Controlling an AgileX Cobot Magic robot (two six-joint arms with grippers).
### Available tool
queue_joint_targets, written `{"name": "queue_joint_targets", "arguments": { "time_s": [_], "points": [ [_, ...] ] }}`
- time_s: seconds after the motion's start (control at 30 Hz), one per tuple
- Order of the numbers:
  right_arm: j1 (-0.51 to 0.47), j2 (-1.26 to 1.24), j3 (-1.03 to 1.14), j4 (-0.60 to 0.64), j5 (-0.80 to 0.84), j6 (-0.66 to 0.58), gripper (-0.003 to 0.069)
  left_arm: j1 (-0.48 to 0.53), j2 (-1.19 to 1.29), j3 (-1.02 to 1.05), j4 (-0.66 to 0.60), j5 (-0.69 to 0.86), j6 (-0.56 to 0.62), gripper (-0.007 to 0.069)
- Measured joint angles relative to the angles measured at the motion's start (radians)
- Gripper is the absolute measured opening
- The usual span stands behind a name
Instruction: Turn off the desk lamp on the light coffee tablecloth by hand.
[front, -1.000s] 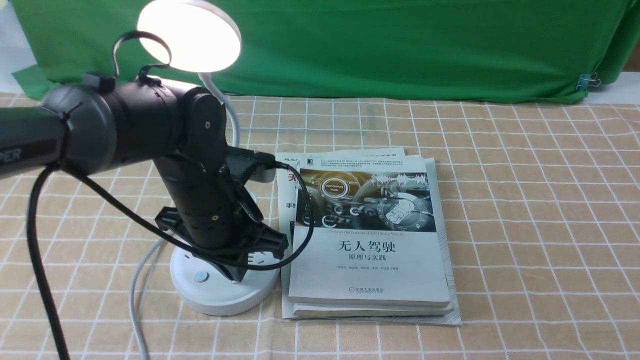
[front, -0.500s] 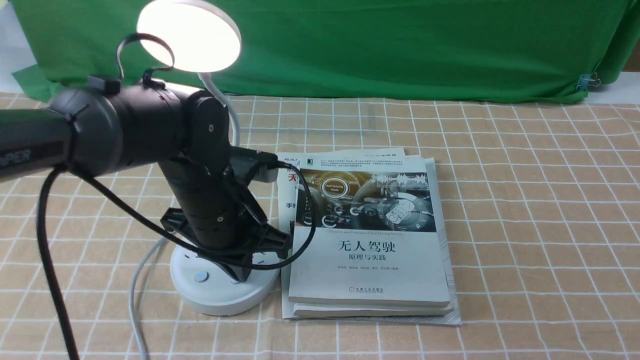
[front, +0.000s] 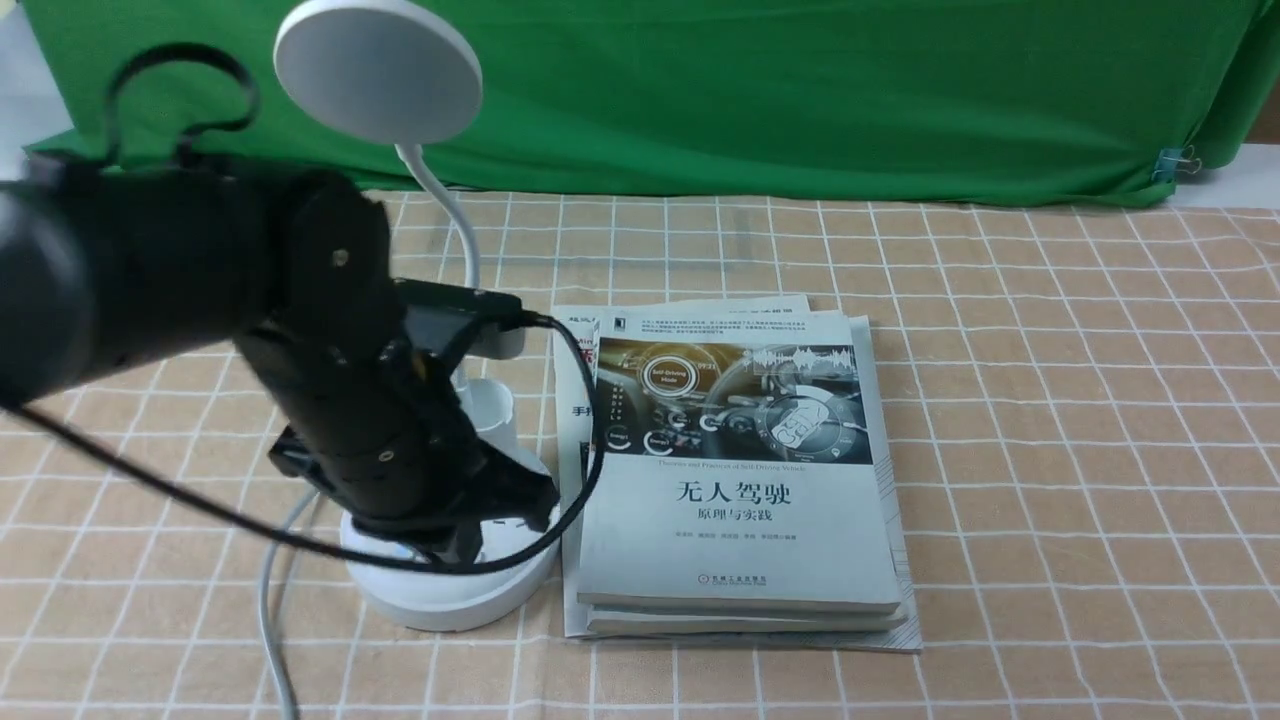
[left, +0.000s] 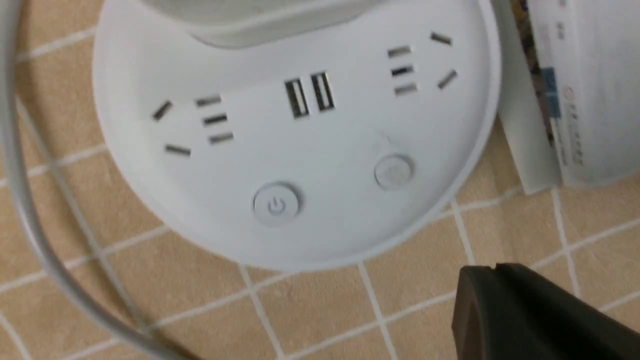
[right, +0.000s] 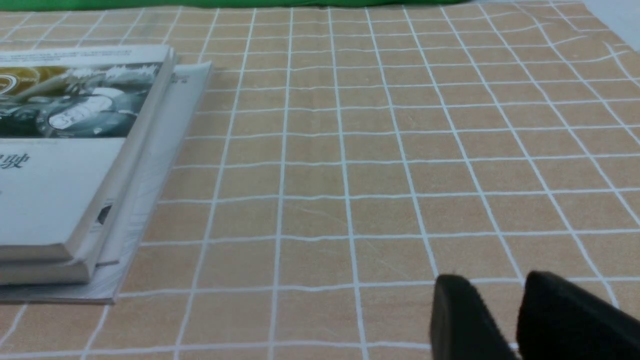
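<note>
The white desk lamp stands on the light coffee tablecloth (front: 1050, 400), left of centre. Its round disc head (front: 378, 70) is dark. My left arm, the hand, hangs over the lamp's round base (front: 450, 597), and my left gripper (front: 455, 548) is shut and empty just above the base's near side. In the left wrist view the base (left: 300, 145) shows its sockets, a power button (left: 276, 205) and a second button (left: 394, 171). There my shut left gripper (left: 495, 269) sits over the cloth just off the rim. My right gripper (right: 500, 300) is empty above bare cloth, fingers a narrow gap apart.
A stack of books (front: 740, 520) lies right beside the lamp base and also shows in the right wrist view (right: 60, 175). The lamp's white cord (front: 266, 600) runs toward the front edge. A green backdrop cloth (front: 800, 90) hangs at the back.
The lamp head was glowing in both earlier frames and is now dark. My left arm has shifted left and back toward the camera, with its gripper still over the base.
</note>
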Motion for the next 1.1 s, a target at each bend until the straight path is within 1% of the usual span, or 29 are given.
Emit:
{"name": "queue_joint_targets", "arguments": {
  "time_s": [0.07, 0.17, 0.23, 0.33, 0.4, 0.43, 0.5, 0.57, 0.7, 0.97, 1.03, 1.1],
  "points": [
    [0.0, 0.0, 0.0, 0.0, 0.0, 0.0, 0.0243, 0.0, -0.11, 0.083, 0.0, -0.053, 0.0, 0.0003],
    [0.0, 0.0, 0.0, 0.0, 0.0, 0.0, 0.0243, 0.0, -0.339, 0.25, -0.015, -0.198, -0.001, 0.0003],
    [0.0, 0.0, 0.0, 0.0, 0.0, 0.0, 0.0243, 0.0, -0.471, 0.362, -0.033, -0.322, -0.005, 0.0003],
    [0.0, 0.0, 0.0, 0.0, 0.0, 0.0, 0.0243, 0.0, -0.626, 0.506, -0.042, -0.486, -0.008, 0.0003],
    [0.0, 0.0, 0.0, 0.0, 0.0, 0.0, 0.0243, 0.0, -0.697, 0.559, -0.043, -0.54, -0.008, 0.0003],
    [0.0, 0.0, 0.0, 0.0, 0.0, 0.0, 0.0243, 0.0, -0.769, 0.626, -0.041, -0.607, -0.008, 0.0004],
    [0.0, 0.0, 0.0, 0.0, 0.0, 0.0, 0.0243, 0.0, -0.837, 0.68, -0.036, -0.656, -0.008, 0.0006],
    [0.0, 0.0, 0.0, 0.0, 0.0, 0.0, 0.0243, 0.0, -0.897, 0.723, -0.03, -0.684, -0.008, 0.0008],
    [0.0, 0.0, 0.0, 0.0, 0.0, 0.0, 0.0243, 0.0, -0.969, 0.78, 0.023, -0.703, -0.008, 0.0016],
    [0.0, 0.0, 0.0, 0.0, 0.0, 0.0, 0.0243, 0.003, -0.983, 0.804, 0.13, -0.7, -0.008, 0.0017],
    [0.0, 0.0, 0.0, 0.0, 0.0, 0.0, 0.0243, 0.022, -1.01, 0.816, 0.149, -0.698, -0.008, 0.0017],
    [0.0, 0.0, 0.0, 0.0, 0.0, 0.0, 0.0243, 0.085, -1.076, 0.845, 0.159, -0.698, -0.003, 0.0017]
  ]
}}
